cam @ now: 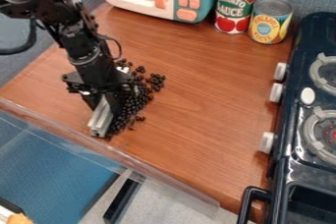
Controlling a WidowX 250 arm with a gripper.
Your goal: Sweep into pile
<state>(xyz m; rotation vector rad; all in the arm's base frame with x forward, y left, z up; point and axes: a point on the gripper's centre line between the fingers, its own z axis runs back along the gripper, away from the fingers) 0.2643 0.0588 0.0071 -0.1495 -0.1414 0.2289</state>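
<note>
Black and curved, a handle sticks out from the near end of the toy stove, which runs along the right side of the view with white knobs facing the wooden surface. A clear strip borders the surface's lower-left edge. The arm comes in from the upper left, and its gripper hangs low over the left part of the surface — the fingers are clamped on a pale bar, whose lower end points toward the clear strip. Dark beads lie bunched thickly along the bar's right side, with a looser clump off to the upper right and a few strays around the edges. At the back stands a teal and white toy microwave with pink buttons; just beside it are two upright cans — one red-labelled, the other yellow and blue
</note>
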